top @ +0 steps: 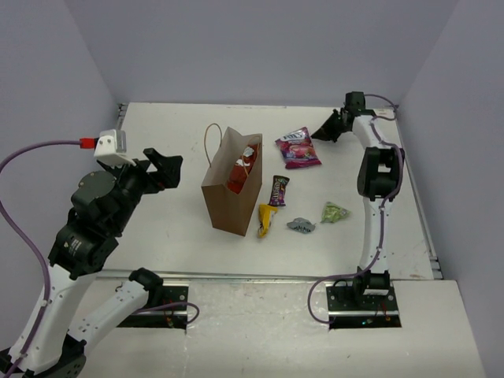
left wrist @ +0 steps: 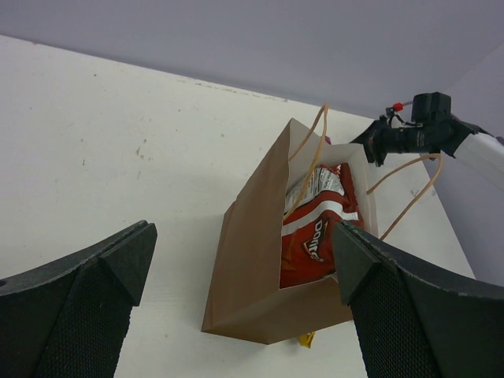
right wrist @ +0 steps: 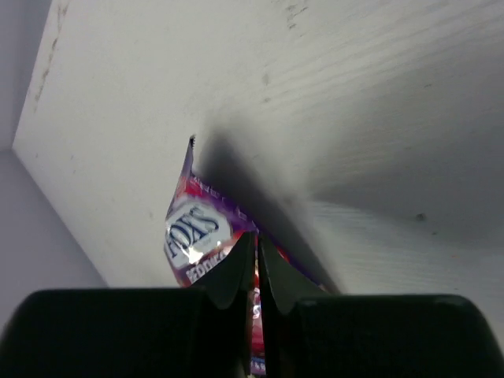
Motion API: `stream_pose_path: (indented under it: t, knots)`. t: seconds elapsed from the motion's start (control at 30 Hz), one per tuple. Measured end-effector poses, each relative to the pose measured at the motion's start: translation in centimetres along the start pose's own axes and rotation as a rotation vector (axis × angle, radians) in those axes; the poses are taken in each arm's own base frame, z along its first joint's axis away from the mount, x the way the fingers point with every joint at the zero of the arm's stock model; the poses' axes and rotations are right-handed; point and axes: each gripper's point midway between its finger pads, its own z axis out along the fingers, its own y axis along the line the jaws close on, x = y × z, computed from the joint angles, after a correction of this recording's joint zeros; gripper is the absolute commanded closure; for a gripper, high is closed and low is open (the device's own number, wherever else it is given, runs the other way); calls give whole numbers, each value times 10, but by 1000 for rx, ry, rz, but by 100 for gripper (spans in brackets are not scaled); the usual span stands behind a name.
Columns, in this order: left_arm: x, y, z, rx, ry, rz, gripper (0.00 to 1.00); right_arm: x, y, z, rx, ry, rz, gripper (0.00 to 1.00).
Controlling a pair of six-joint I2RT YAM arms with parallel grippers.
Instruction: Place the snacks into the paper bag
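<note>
The brown paper bag (top: 227, 193) stands upright mid-table with the big red chip bag (top: 242, 168) inside; both show in the left wrist view, the bag (left wrist: 244, 260) and the chip bag (left wrist: 315, 236). My left gripper (top: 165, 168) is open and empty, left of the bag, its jaws wide apart (left wrist: 242, 230). My right gripper (top: 323, 132) is shut and empty at the edge of the magenta pouch (top: 298, 149), which shows beyond its jaws (right wrist: 257, 236) in the right wrist view (right wrist: 197, 228). A dark purple bar (top: 277, 190), yellow wrapper (top: 266, 220), grey wrapper (top: 301, 225) and green wrapper (top: 334, 212) lie right of the bag.
The bag's thin loop handle (top: 211, 142) sticks up on its far left side. Grey walls close in the table at the back and sides. The right arm (left wrist: 421, 134) shows beyond the bag in the left wrist view.
</note>
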Motion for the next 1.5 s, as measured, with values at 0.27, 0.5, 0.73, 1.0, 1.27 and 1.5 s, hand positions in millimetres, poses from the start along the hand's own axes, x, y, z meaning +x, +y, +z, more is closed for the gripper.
stream_pose_path:
  t: [0.27, 0.5, 0.73, 1.0, 1.27, 1.5]
  knots:
    - [-4, 1, -5, 1, -18, -5, 0, 46, -4, 3, -82, 94, 34, 100]
    - [-4, 2, -7, 0, -20, -5, 0, 38, 37, -53, -138, 10, -77, 32]
    - [-4, 2, -7, 1, -20, -6, 0, 71, 44, -83, -113, -40, -142, 10]
    - [-4, 2, -7, 1, -19, -5, 0, 136, -25, -74, -13, 8, 4, 12]
    - [-4, 2, -7, 1, -18, -5, 0, 121, -17, -59, -49, -67, 117, 13]
    - [-5, 2, -7, 0, -21, -5, 0, 103, -7, -25, -51, -99, 208, 86]
